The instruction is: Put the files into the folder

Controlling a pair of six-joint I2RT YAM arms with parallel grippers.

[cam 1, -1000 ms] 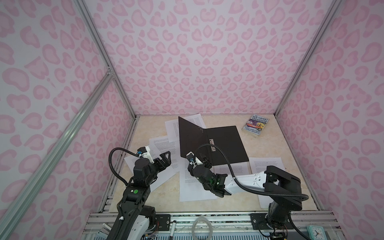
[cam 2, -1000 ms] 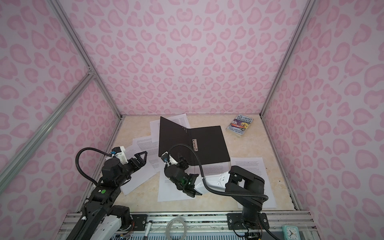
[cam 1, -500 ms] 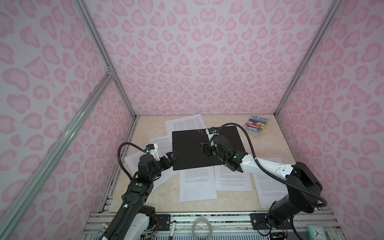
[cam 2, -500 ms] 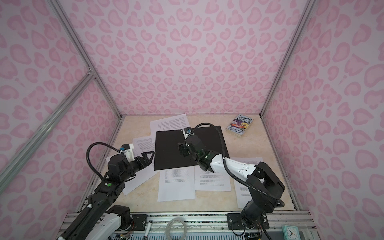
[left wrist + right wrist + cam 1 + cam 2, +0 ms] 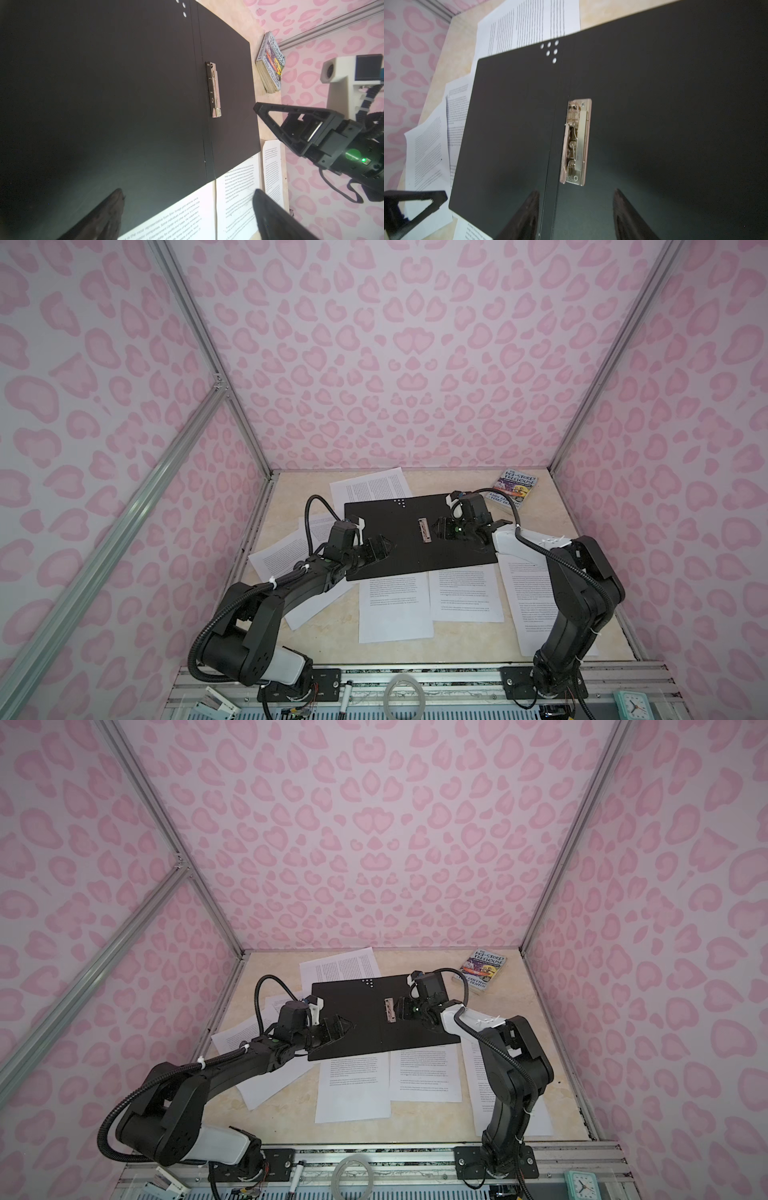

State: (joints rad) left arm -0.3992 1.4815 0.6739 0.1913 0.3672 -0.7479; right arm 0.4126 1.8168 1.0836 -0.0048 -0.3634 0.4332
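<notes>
Top views first. In both, the folder [image 5: 403, 518] lies open and flat, black inside up, mid-table toward the far edge of the table [image 5: 552, 539]. Its spine and the metal clip [image 5: 424, 531] run from near edge to far edge. The files [image 5: 395, 605] are scattered around it, with none on it yet. One pokes out at the far side, a few sit off the left side, and more lie along the near side, two with their tops right at the folder's near edge. A little paperback book [image 5: 513, 489] sits in the far right corner.

The left tool [image 5: 384, 545] is over the folder's left half, near its near left corner. The right tool [image 5: 401, 1009] is over the right half, just beside the clip with its tips pointing at it. I'd say the right arm is the closer one for the clip, and the left arm is closer to the left-side sheets.

In the left wrist view, the left tool's jaws are spread wide with nothing between them, just black folder and paper below. It's not touching the folder.

In the right wrist view, the right tool's jaws are about halfway apart and empty. The clip [image 5: 576, 141] is dead ahead, its long axis pointing straight away from the gap.
</notes>
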